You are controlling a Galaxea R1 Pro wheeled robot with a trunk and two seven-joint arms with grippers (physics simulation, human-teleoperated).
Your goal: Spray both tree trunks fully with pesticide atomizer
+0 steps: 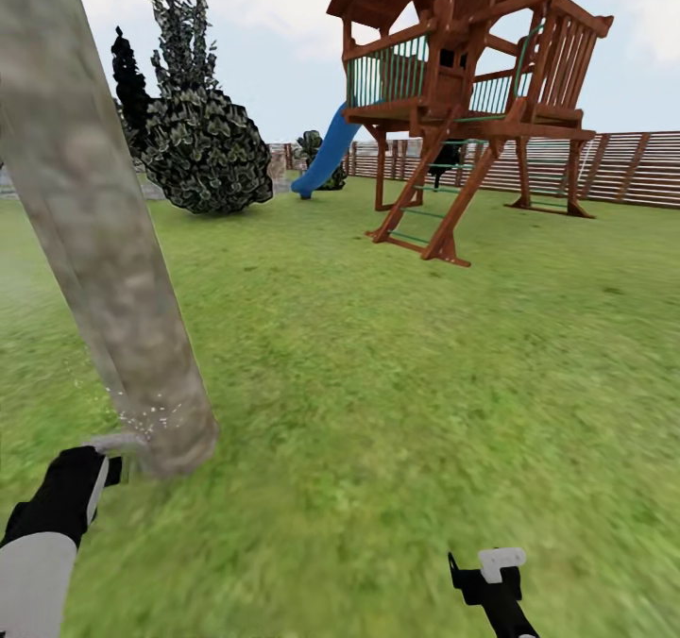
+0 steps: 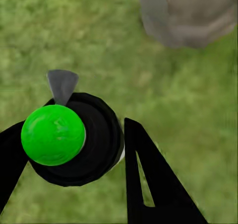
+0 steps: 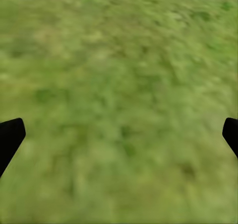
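A thick grey-brown tree trunk (image 1: 104, 242) rises at the left of the head view, its flared base (image 2: 191, 15) meeting the grass. My left gripper (image 1: 104, 463) is shut on the pesticide atomizer (image 2: 74, 137), a black bottle with a bright green cap and a grey nozzle (image 2: 62, 85) aimed at the trunk's foot. Faint white pesticide specks (image 1: 146, 416) hang against the bark low down. My right gripper (image 1: 496, 572) hovers open over bare grass, its black fingertips (image 3: 11, 137) wide apart with nothing between them.
A wooden play tower (image 1: 463, 81) with a blue slide (image 1: 326, 152) stands ahead on the lawn. A dark bushy shrub (image 1: 203, 147) sits behind the trunk. A slatted reddish-brown fence (image 1: 628, 166) closes the far side. Open grass (image 1: 406, 402) spreads to the right.
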